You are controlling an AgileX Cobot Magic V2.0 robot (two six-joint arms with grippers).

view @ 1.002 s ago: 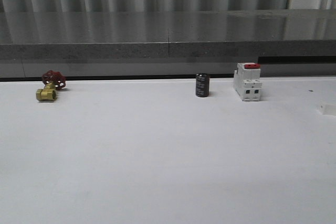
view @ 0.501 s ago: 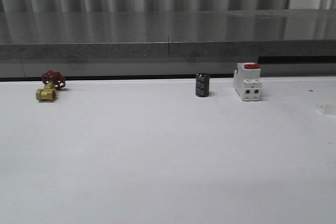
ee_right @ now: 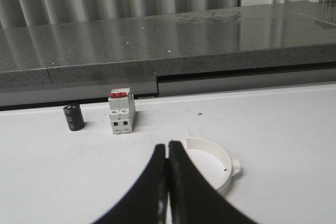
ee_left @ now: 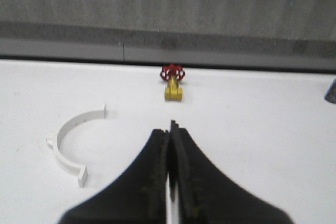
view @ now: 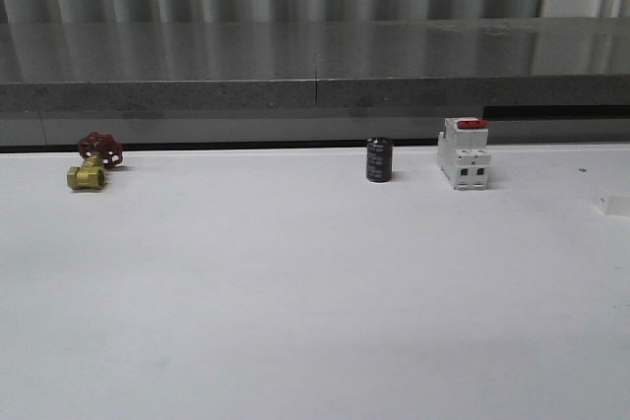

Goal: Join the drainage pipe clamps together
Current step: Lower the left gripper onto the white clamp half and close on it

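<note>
- My left gripper [ee_left: 169, 129] has its black fingers pressed together at the tips, holding nothing, low in the middle of my left wrist picture above the white table [ee_left: 252, 129].
- One drainage pipe clamp half [ee_left: 73, 142] lies flat on the table in the left part of that picture, beside my left fingers and apart from them, its open side facing toward the centre.
- The brass valve with red handwheel [ee_left: 172, 81] sits above my fingertips in the same picture, near the grey ledge.
- My right gripper [ee_right: 168, 148] is likewise pressed together and holds nothing, at bottom centre of my right wrist picture.
- The second clamp half [ee_right: 212, 167] lies just right of those fingers, partly hidden behind them.
- The black cylinder [ee_right: 73, 117] and the white breaker with red top [ee_right: 122, 111] stand side by side in the left-centre of that picture.
- No containers anywhere; everything rests straight on the table.
</note>
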